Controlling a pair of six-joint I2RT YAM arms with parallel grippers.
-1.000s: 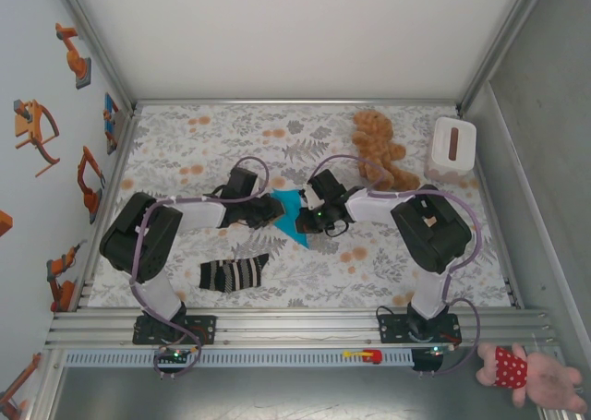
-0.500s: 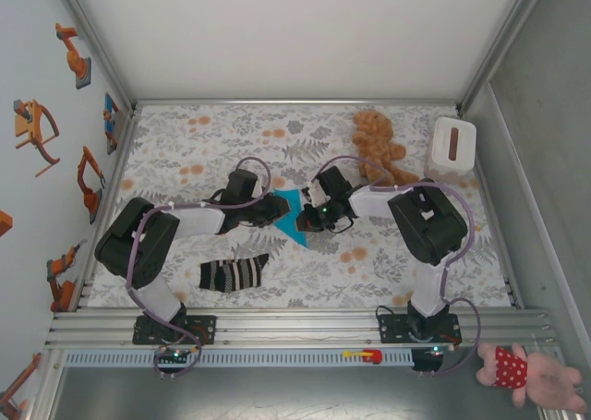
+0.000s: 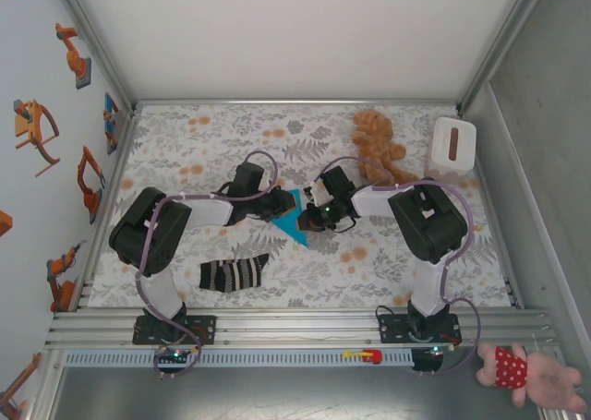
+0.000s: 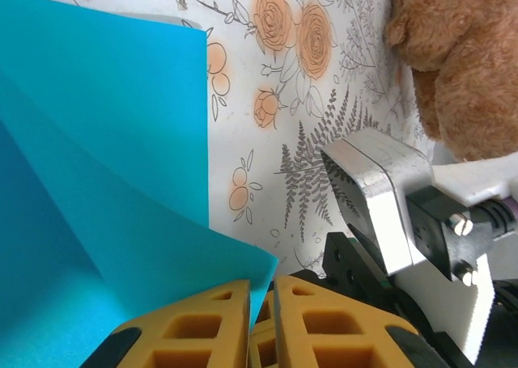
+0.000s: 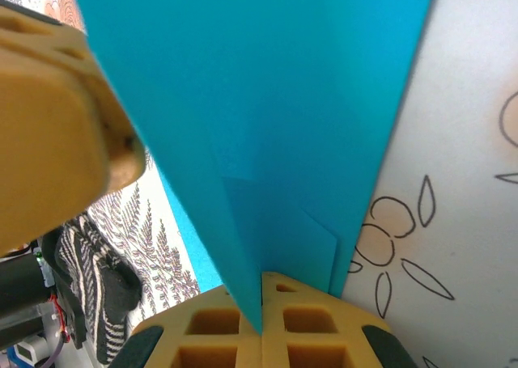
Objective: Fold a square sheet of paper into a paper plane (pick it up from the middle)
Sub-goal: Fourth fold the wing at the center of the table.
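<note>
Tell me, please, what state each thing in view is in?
Blue paper: partly folded, pinched by the right pincer.
Left pincer: closing on the paper's corner.
Right pincer: shut on the paper's fold.
Striped sock: lying flat on the table.
Teddy bear: lying near the far edge.

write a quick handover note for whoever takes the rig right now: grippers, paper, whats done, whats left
Grippers: the left gripper has its jaws nearly together at a corner of the blue paper and is closing on it. The right gripper is shut on a folded edge of the same paper.
Where: the paper is between both grippers at mid-table; the striped sock lies nearer the arm bases.
Done: sheet picked up, at least one fold made, layers overlapping.
Left: not a pointed plane yet; probably more folds, then set it down.
</note>
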